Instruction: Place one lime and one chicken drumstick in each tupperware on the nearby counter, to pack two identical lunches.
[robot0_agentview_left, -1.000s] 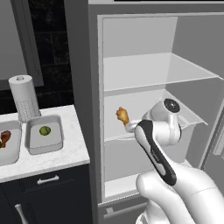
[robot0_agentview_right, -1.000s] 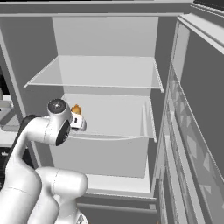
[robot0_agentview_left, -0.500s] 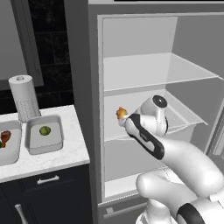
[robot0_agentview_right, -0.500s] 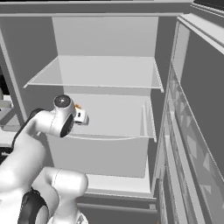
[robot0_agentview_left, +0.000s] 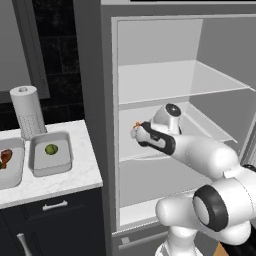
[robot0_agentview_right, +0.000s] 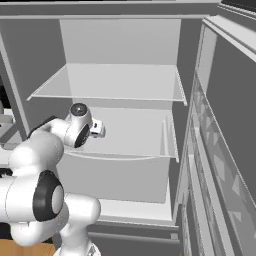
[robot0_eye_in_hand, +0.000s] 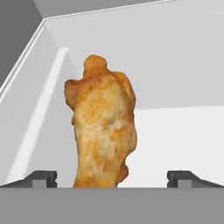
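A golden-brown chicken drumstick (robot0_eye_in_hand: 104, 131) stands on the white middle fridge shelf (robot0_agentview_right: 140, 137), close up in the hand view. My gripper (robot0_eye_in_hand: 113, 178) is open, one fingertip on each side of the drumstick's lower end with gaps between. In the left base view the gripper (robot0_agentview_left: 135, 131) covers most of that drumstick, leaving an orange sliver (robot0_agentview_left: 136, 123). On the counter (robot0_agentview_left: 75, 175) at the left sit two tupperware trays. The right tray (robot0_agentview_left: 62, 162) holds a lime (robot0_agentview_left: 51, 149). The left tray (robot0_agentview_left: 17, 172) holds another drumstick (robot0_agentview_left: 5, 157).
The fridge stands open, with an upper glass shelf (robot0_agentview_left: 175, 82) above my hand and its door (robot0_agentview_right: 220, 150) swung out to the right. A paper towel roll (robot0_agentview_left: 27, 112) stands behind the trays. Dark navy cabinets (robot0_agentview_left: 55, 210) sit below the counter.
My hand has pushed further into the fridge toward the drumstick, which it now hides in the right base view. The jaws stayed open. The trays and their contents have not moved.
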